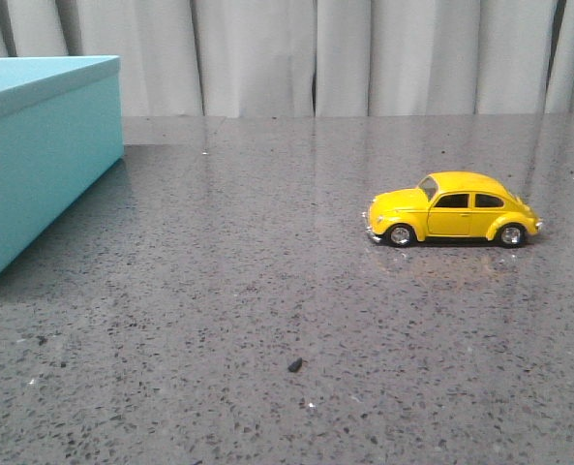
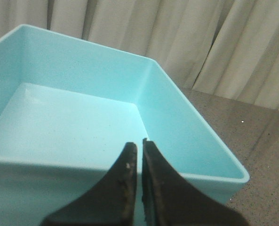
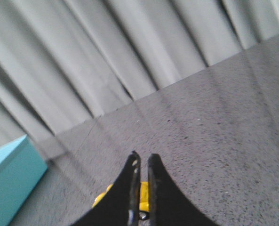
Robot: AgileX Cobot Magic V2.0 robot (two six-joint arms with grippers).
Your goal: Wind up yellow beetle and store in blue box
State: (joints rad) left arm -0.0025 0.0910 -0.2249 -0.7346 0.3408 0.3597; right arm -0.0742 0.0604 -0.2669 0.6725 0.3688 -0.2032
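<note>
Front view shows the yellow beetle (image 1: pixel 453 209) standing on all four wheels on the speckled grey surface (image 1: pixel 267 320), right of centre, side-on with its nose toward the blue box (image 1: pixel 35 174), which sits well apart at the left edge. Neither of my arms appears there. My left gripper (image 2: pixel 139 150) hangs in front of the box with its jaws pressed nearly together, pinching nothing; the box is open-topped and bare inside, I judge ready to receive the car. My right gripper (image 3: pixel 142 162) is likewise closed on nothing, poised short of the beetle, whose yellow body peeks out behind the fingertips. I judge winding has not begun; I must spread these jaws first.
</note>
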